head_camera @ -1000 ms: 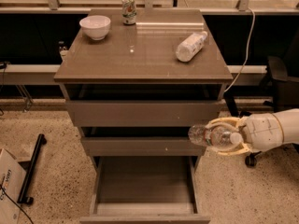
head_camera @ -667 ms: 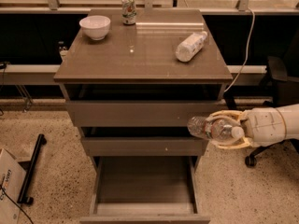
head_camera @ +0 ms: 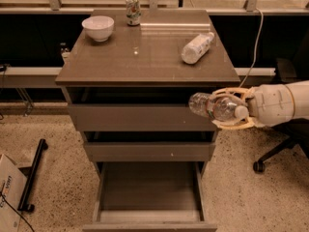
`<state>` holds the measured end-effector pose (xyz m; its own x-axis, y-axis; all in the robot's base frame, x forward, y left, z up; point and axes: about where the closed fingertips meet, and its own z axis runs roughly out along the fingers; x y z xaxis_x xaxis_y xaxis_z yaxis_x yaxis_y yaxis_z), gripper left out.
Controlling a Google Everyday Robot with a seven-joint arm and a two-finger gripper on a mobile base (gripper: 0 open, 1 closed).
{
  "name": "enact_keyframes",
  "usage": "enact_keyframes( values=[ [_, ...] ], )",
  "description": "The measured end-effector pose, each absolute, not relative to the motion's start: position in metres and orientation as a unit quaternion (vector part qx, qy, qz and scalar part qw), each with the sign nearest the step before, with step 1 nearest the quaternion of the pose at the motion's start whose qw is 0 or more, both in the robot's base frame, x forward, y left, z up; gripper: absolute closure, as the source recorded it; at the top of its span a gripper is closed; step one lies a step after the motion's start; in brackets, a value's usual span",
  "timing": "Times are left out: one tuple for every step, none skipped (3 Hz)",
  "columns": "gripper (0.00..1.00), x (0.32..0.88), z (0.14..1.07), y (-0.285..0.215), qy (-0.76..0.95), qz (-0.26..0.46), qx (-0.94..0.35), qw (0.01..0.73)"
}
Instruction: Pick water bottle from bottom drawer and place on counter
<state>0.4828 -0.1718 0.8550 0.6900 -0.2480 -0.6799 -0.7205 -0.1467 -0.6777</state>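
Observation:
My gripper (head_camera: pixel 226 109) reaches in from the right and is shut on the clear ribbed water bottle (head_camera: pixel 208 106). The bottle lies sideways in the fingers, in the air by the cabinet's right front corner, level with the top drawer and below the counter (head_camera: pixel 145 57). The bottom drawer (head_camera: pixel 149 192) is pulled out and I see nothing in it.
On the counter stand a white bowl (head_camera: pixel 98 27) at the back left and a printed can (head_camera: pixel 132 9) at the back; a smaller see-through bottle (head_camera: pixel 197 47) with a whitish label lies on its side at the right. An office chair base (head_camera: pixel 275 153) is at the right. A cardboard box (head_camera: pixel 9 192) sits at the lower left.
My gripper has risen with the water bottle, from the level of the middle drawer to the level of the top drawer.

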Motion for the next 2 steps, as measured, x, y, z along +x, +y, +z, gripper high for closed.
enact_keyframes(
  values=[
    [1.00,0.503,0.880,-0.156,0.307,0.196,-0.738,0.568],
    [1.00,0.526,0.897,-0.139,0.286,0.164,-0.743,0.582]
  ],
)
